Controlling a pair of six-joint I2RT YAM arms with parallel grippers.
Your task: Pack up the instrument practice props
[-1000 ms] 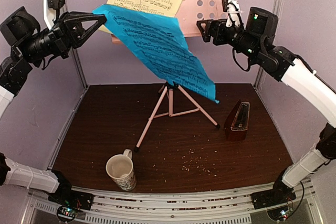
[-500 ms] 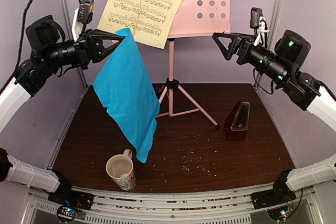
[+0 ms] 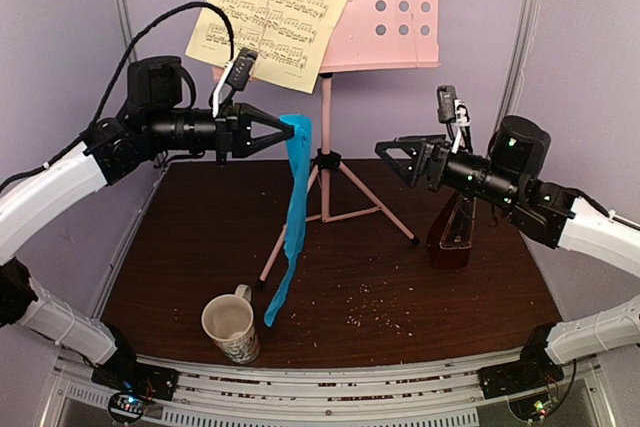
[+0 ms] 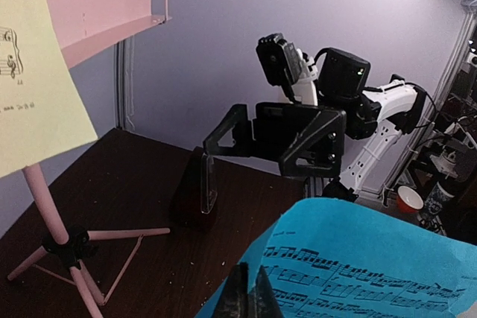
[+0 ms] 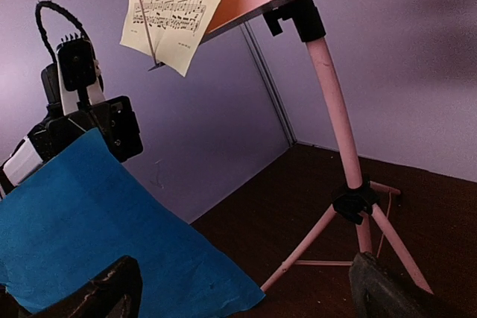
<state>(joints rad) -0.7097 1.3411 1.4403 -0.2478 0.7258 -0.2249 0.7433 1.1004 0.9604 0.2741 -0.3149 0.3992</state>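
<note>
The blue music sheet (image 3: 292, 209) hangs from the left gripper (image 3: 283, 133), whose fingertips (image 4: 250, 293) are pressed together on its top edge. Its long axis runs nearly vertical, leaning slightly left toward the bottom, and the top camera sees it almost edge-on. Its lowest corner sits just right of the cream mug (image 3: 230, 327) at the near left; contact with the table (image 3: 180, 247) cannot be judged. The sheet hangs in front of the pink music stand (image 3: 326, 117), close to the stand's near-left leg. On the stand's perforated desk, at the far edge, the pale-yellow sheet (image 3: 275, 7) lies tilted, its lower-left corner past the desk's edge. The right gripper (image 3: 387, 153) hovers right of the stand's pole, pointing left toward the blue sheet, fingers spread wide and holding nothing. The dark metronome (image 3: 452, 239) stands upright at the right, partly hidden behind that arm. Bare crumb-strewn tabletop lies between mug and metronome along the near edge.
</note>
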